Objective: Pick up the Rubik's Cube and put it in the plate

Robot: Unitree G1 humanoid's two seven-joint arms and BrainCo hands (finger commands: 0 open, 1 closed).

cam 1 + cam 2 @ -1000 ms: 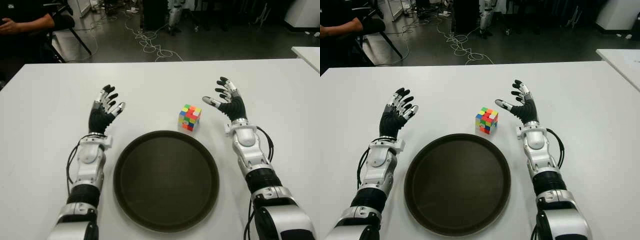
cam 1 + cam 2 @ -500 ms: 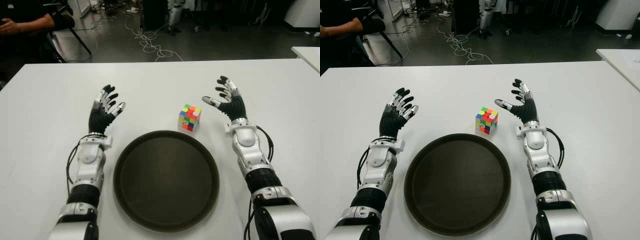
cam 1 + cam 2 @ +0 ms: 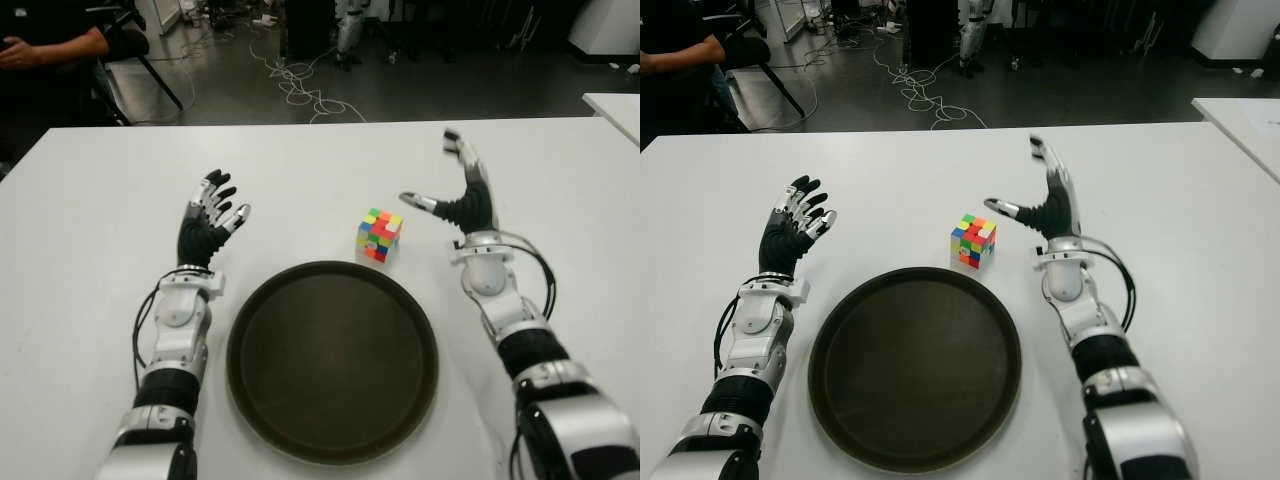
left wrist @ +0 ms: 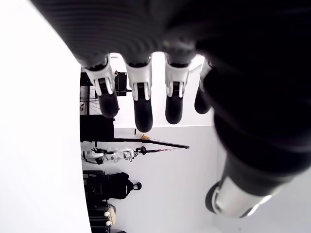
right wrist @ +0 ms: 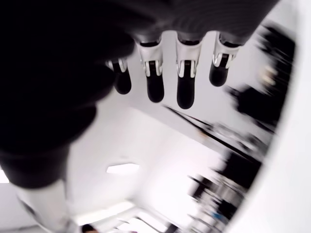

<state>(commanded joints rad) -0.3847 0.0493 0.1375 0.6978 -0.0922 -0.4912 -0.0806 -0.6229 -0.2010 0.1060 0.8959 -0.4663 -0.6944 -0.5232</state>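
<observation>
Left eye view showed the cube (image 3: 379,234) untouched on the table (image 3: 90,220) just beyond the plate (image 3: 332,360), right hand (image 3: 462,195) spread beside it, left hand (image 3: 207,222) spread too; both wrist views showed empty fingers, so everything remained.

Eye views: paired head cameras, slightly offset, looking forward and down across the white table (image 3: 90,230); both take in the round dark plate (image 3: 332,360) at near centre, the table's far edge and the floor beyond. Wrist views: each camera sits close behind its own hand, facing along the fingers (image 4: 141,104) (image 5: 185,80) toward the room beyond.
</observation>
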